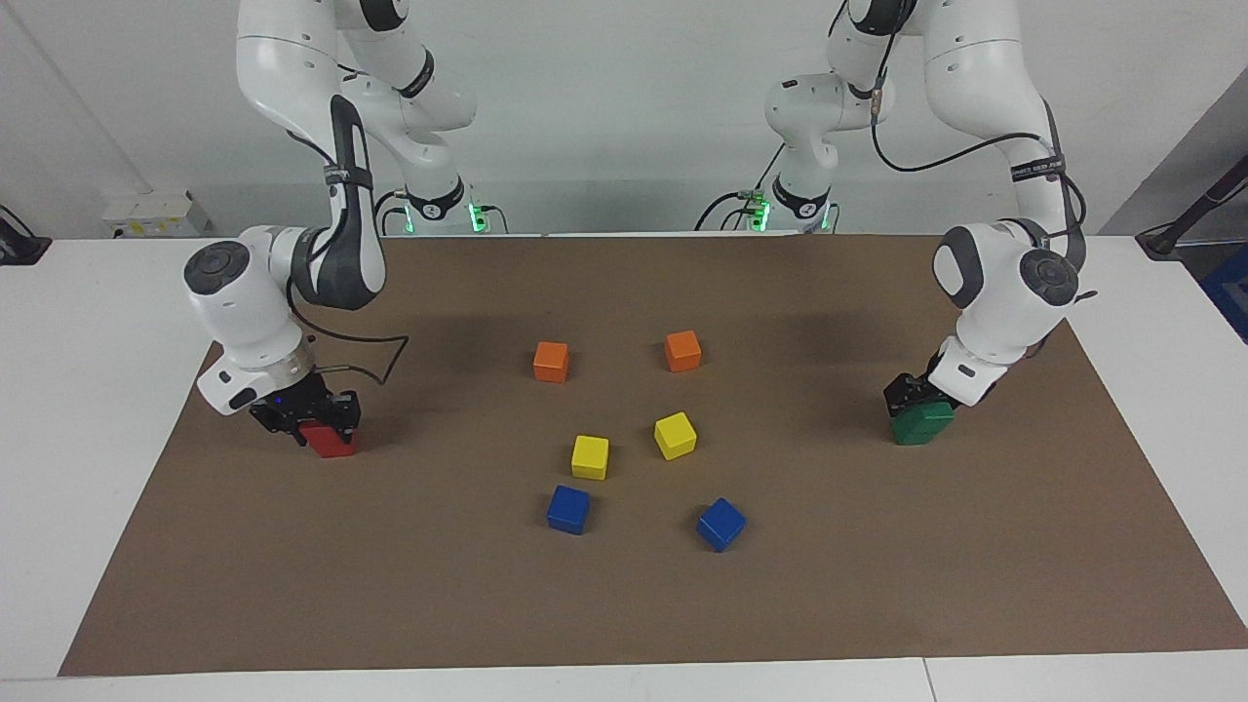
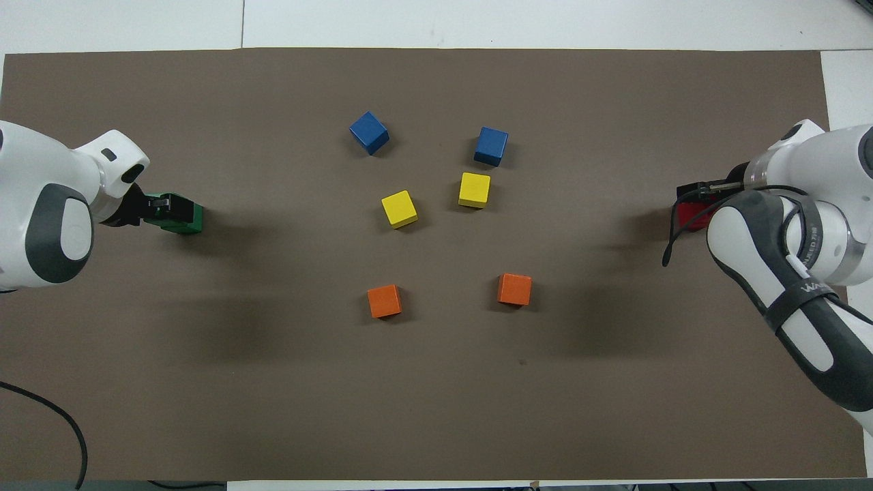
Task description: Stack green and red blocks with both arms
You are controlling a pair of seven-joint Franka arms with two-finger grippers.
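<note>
Light was bright and even, falling from above. The arms cast soft, broad shadows on the brown mat (image 1: 877, 585), the cubes only small dark ones at their bases. Pale glare lay on the white arm shells. Both views were sharp throughout, with no visible bending at the edges

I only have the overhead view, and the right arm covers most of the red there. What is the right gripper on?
Observer: In the facing view, the right gripper is at one red block, raised a little above the mat.
Operator: Is a second red block under it?
Observer: None shows; only one cube's height of red is visible.
Operator: And is the left gripper raised?
Observer: Yes, the left gripper is raised a little above the mat, at the green block.
</note>
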